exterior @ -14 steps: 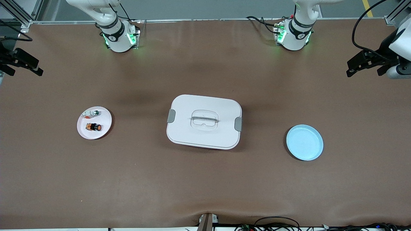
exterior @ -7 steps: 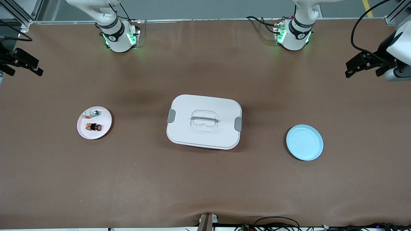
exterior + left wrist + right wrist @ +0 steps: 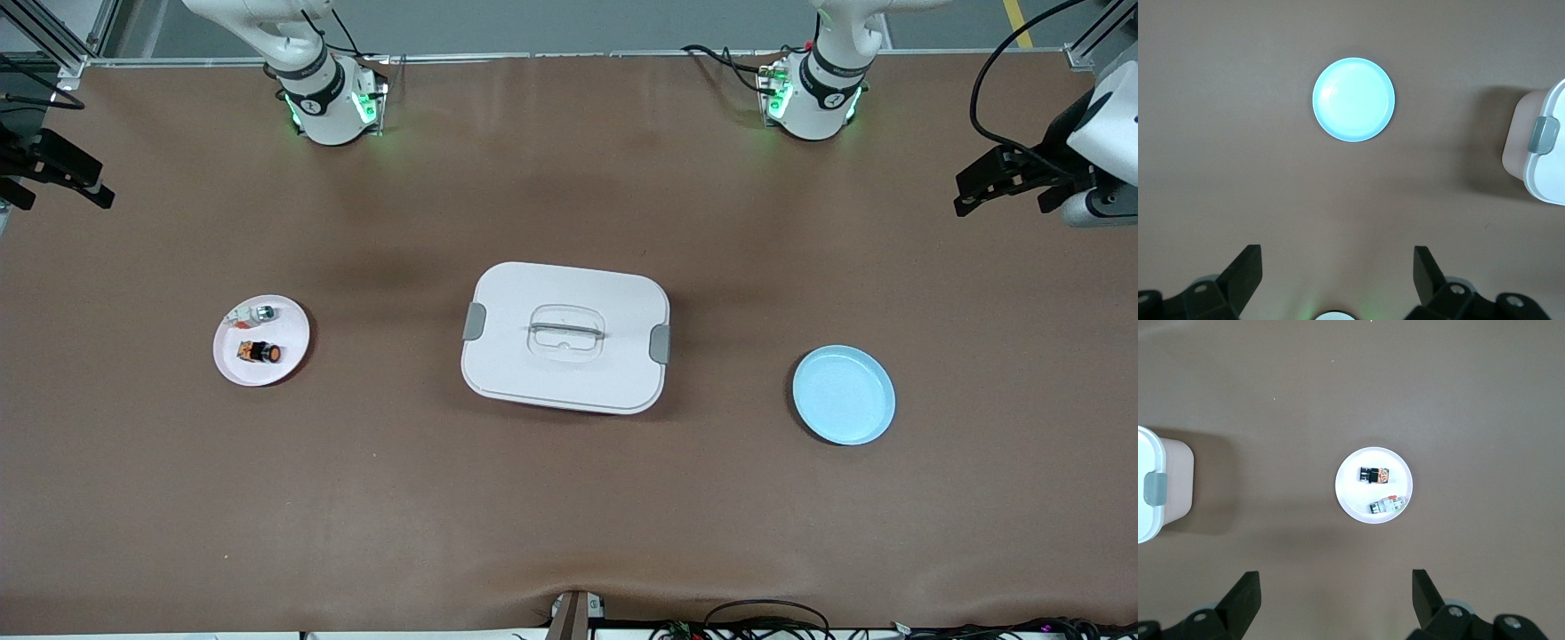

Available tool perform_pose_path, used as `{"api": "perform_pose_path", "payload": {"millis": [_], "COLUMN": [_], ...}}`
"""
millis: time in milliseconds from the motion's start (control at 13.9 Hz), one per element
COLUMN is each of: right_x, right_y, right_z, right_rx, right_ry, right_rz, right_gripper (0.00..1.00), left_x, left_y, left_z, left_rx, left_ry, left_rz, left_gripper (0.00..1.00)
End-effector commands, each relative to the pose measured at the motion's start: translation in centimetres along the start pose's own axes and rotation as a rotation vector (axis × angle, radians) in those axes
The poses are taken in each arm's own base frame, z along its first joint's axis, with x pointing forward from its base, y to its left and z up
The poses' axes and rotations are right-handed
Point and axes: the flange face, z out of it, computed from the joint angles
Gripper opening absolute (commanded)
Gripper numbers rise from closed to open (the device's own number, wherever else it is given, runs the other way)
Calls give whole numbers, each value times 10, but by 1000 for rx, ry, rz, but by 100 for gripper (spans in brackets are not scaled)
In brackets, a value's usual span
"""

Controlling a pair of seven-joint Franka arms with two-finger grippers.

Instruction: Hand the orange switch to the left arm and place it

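The orange switch (image 3: 260, 353) (image 3: 1374, 475) lies on its side on a small white plate (image 3: 289, 342) (image 3: 1355, 497) toward the right arm's end of the table. A small silver-white part (image 3: 256, 313) shares that plate. The white box (image 3: 516, 356) (image 3: 1546, 167) (image 3: 1151, 513) with grey clips stands mid-table, lid on. My right gripper (image 3: 67, 203) (image 3: 1335, 575) hangs open and empty high over the table's edge at its own end. My left gripper (image 3: 1003, 204) (image 3: 1337, 253) hangs open and empty high over the table's edge at the left arm's end.
An empty light-blue plate (image 3: 843, 395) (image 3: 1353, 99) sits toward the left arm's end, slightly nearer the front camera than the box. Both arm bases (image 3: 331, 105) (image 3: 813, 102) stand along the table's edge farthest from the front camera. Cables run along the nearest edge.
Both grippers have barely moved at the table's ends. The switch, plates and box have not moved.
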Motion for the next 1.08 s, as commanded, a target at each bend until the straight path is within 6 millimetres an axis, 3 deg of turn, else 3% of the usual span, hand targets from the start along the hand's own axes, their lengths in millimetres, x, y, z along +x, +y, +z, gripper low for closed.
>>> {"api": "perform_pose_path", "payload": {"millis": [0,144,359,503,718,934,1006], "right_x": [7,10,27,54,58,73,72], "right_y": [10,11,23,33,39,49,53], "right_z": [7,12,48,97,104,151,153], "right_rx": [-6,-10,-7,-10,-16,-8,-4], "right_ry": [-19,-27,-95,-180,-195,-274,-277], "right_rz": [-16,-13,11,15,-17,-4,2], "right_gripper": [100,100,100,100,100,100,100], "left_x": [-1,-1,-1,0,-1,-1,-1], "left_y": [-1,-1,-1,-1,-1,-1,-1], "left_z": [-1,-1,1,0,-1,-1,-1], "left_rx": [1,2,2,2,2,2,2], "left_ry": [-4,-4,-4,-1,1,1,1], "left_rz": [4,4,4,4,5,7,8], "left_gripper": [100,100,100,100,100,100,100]}}
